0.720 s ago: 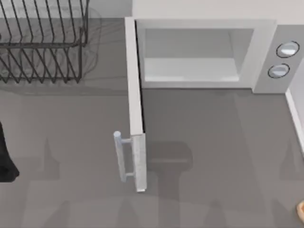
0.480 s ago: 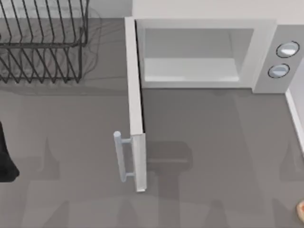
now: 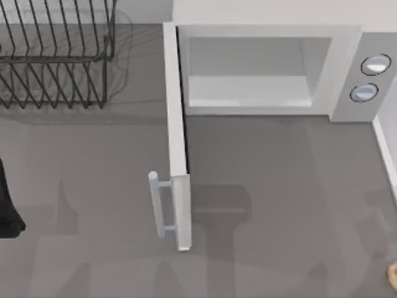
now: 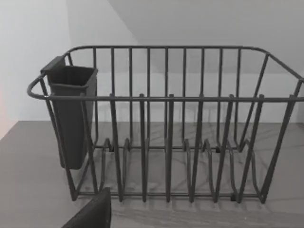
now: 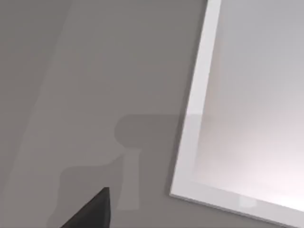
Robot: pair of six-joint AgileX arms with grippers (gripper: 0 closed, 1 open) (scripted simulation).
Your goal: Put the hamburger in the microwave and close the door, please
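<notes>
Hamburger (image 3: 392,271) lay at the frame's lower right edge, microwave (image 3: 347,68) door (image 3: 177,143) stood wide open; grippers' opening I cannot tell.

One microwave (image 3: 273,68) with two knobs (image 3: 370,77), one door (image 3: 177,143), one dish rack (image 3: 56,56), one hamburger (image 3: 392,272).

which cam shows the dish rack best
The left wrist view: the dish rack stands whole and front-on, every wire and its dark cup visible. The top view catches just part of the dish rack at the table's far left corner.
</notes>
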